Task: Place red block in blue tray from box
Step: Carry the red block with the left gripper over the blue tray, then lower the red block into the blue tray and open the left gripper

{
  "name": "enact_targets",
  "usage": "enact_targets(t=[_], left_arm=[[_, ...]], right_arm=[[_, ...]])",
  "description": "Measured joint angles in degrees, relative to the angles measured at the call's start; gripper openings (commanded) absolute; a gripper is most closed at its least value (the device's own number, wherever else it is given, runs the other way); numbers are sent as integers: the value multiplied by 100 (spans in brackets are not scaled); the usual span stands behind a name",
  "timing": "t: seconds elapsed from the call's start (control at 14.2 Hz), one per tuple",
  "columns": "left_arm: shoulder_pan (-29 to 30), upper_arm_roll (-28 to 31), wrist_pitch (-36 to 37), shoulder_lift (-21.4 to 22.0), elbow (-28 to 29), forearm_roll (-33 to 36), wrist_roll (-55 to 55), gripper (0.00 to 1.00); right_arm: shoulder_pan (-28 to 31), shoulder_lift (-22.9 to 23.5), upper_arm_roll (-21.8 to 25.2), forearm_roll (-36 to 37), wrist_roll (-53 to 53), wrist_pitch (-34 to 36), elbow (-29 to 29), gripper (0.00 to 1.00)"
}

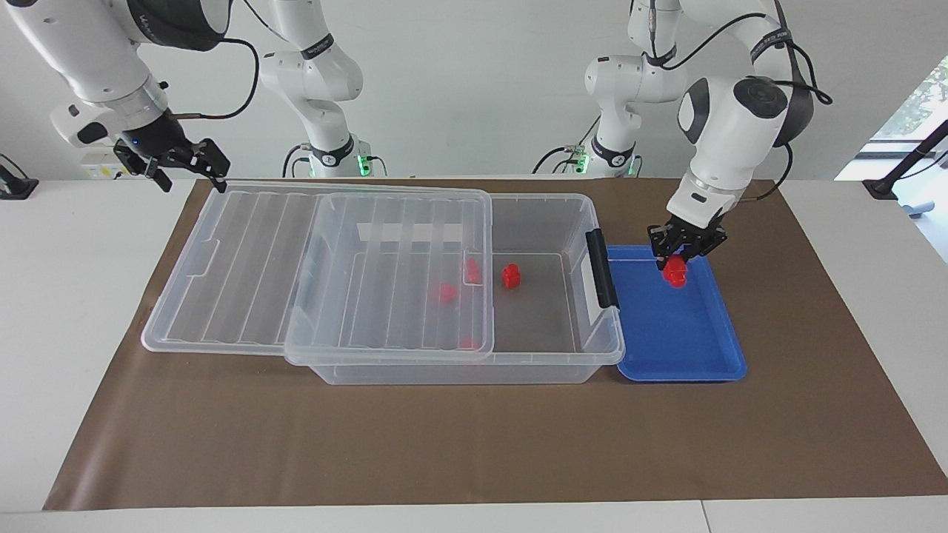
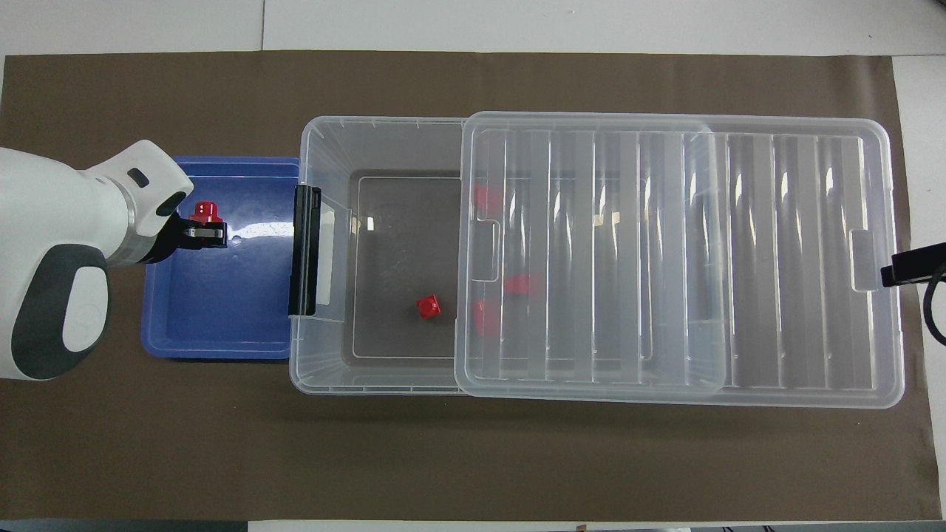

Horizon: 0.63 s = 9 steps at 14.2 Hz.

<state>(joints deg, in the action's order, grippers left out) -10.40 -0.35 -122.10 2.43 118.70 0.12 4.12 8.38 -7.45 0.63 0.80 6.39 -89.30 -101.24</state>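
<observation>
My left gripper point(image 1: 675, 263) point(image 2: 209, 225) is shut on a red block point(image 1: 675, 273) point(image 2: 205, 213) and holds it high over the blue tray point(image 1: 674, 348) point(image 2: 222, 318), toward the end of the tray farther from the robots. The tray lies beside the clear box point(image 1: 548, 363) point(image 2: 384, 148) at the left arm's end. Another red block point(image 1: 511, 275) point(image 2: 428, 307) lies on the uncovered part of the box floor, and more show blurred under the lid. My right gripper point(image 1: 185, 164) hangs open over the middle of the lid's edge at the right arm's end; only its tip point(image 2: 913, 264) shows in the overhead view.
The ribbed clear lid point(image 1: 244, 259) point(image 2: 739, 258) is slid toward the right arm's end, half off the box. A dark latch handle point(image 1: 601, 268) point(image 2: 306, 250) sits on the box end next to the tray. Brown paper point(image 1: 474, 444) covers the table.
</observation>
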Motion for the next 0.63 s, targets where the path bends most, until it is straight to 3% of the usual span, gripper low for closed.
enact_targets(t=[0.63], left_arm=[[591,0,-1945,-690,1028,0,-616,0]], right_arm=[[-52,0,63,29,0,0,-8,100]])
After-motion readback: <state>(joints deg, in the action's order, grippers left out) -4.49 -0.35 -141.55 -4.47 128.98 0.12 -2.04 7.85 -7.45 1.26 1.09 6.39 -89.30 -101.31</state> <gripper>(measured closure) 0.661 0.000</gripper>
